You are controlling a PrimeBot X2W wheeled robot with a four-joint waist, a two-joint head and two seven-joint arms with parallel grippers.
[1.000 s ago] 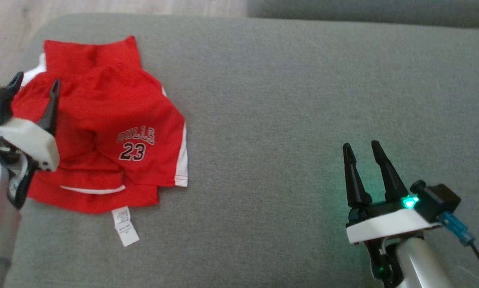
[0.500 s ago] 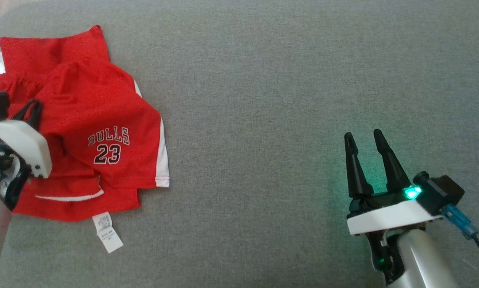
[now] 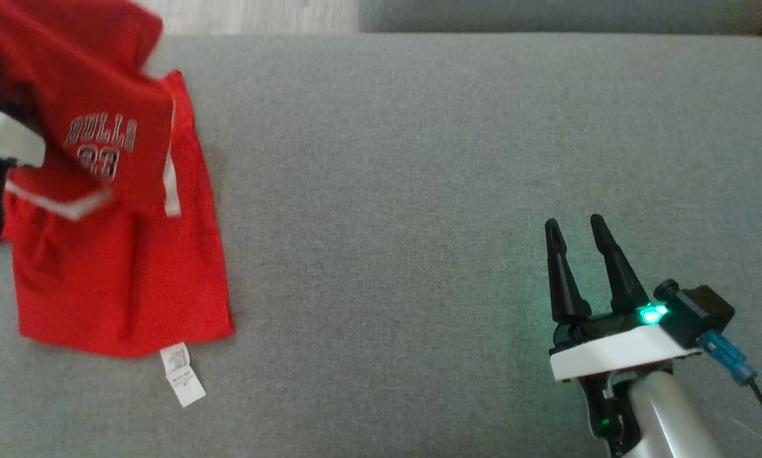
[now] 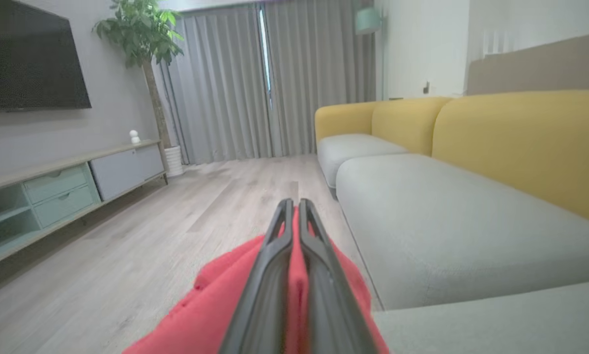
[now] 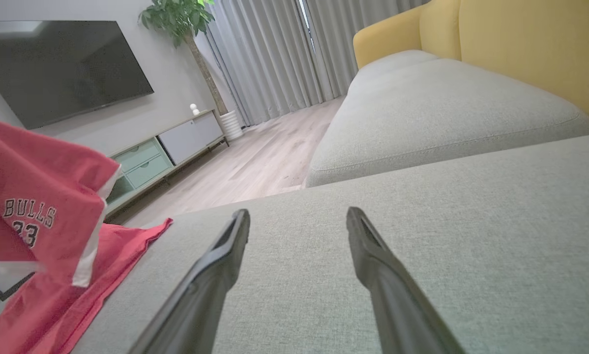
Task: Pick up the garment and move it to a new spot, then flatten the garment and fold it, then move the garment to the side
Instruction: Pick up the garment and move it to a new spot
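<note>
Far left, the left pincer is clenched tight on a bunch of red fabric. That's the garment, a pair of red mesh shorts with white trim and BULLS over a number printed on one leg. The pair is hoisted up off the grey sofa cushion and hangs from that pincer, while a separate red cloth lies on the cushion near its left end. A little white care tag lies flat just below that cloth. Over on the right, well apart from the shorts, the right pincer sits over the cushion with its two dark fingers spread and nothing between them — a green light glows at its base.
</note>
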